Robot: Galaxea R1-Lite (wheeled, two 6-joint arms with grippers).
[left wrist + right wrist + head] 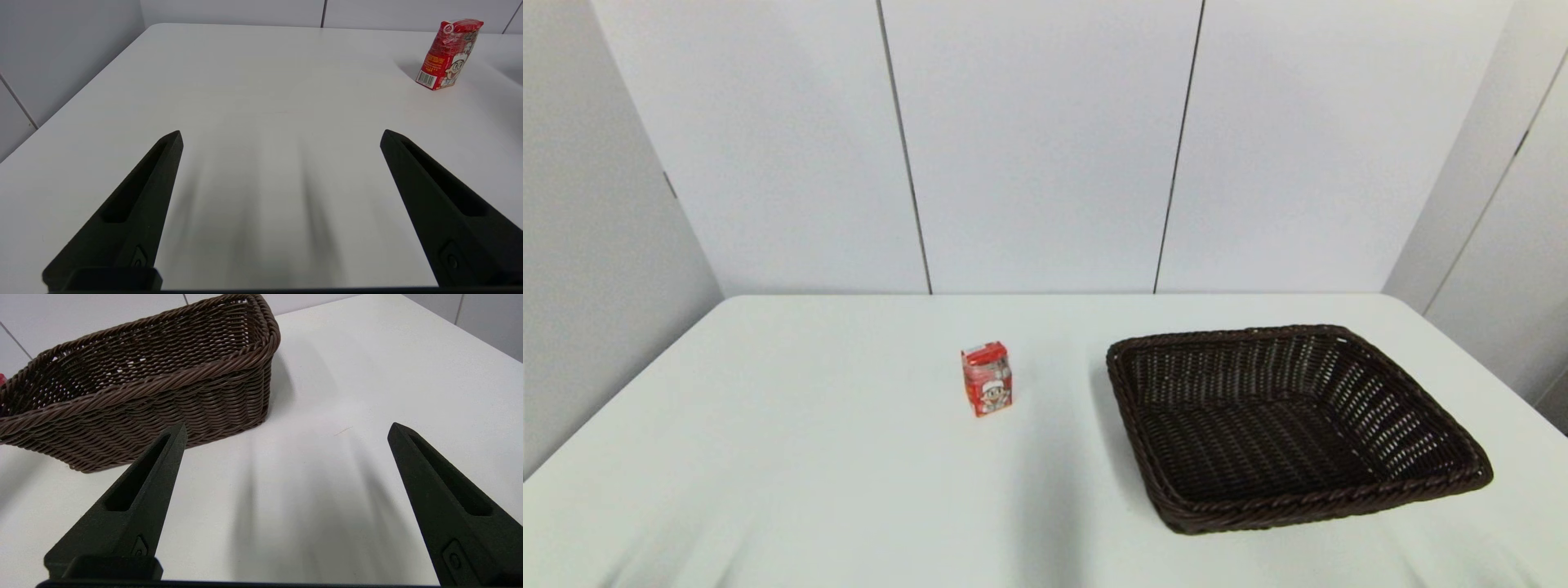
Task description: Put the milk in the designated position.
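Milk (pixel 987 379) upright on table (pixel 809 457), cartoon face and barcode, writing unreadable, left of basket (pixel 1290 425), both jaws wide.

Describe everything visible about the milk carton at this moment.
The milk carton is a small red box with a cartoon child's face on its front and a barcode low on one side. It looks wrapped in glossy film. It stands upright on the white table, to the left of the brown wicker basket and apart from it. Nothing grips it.
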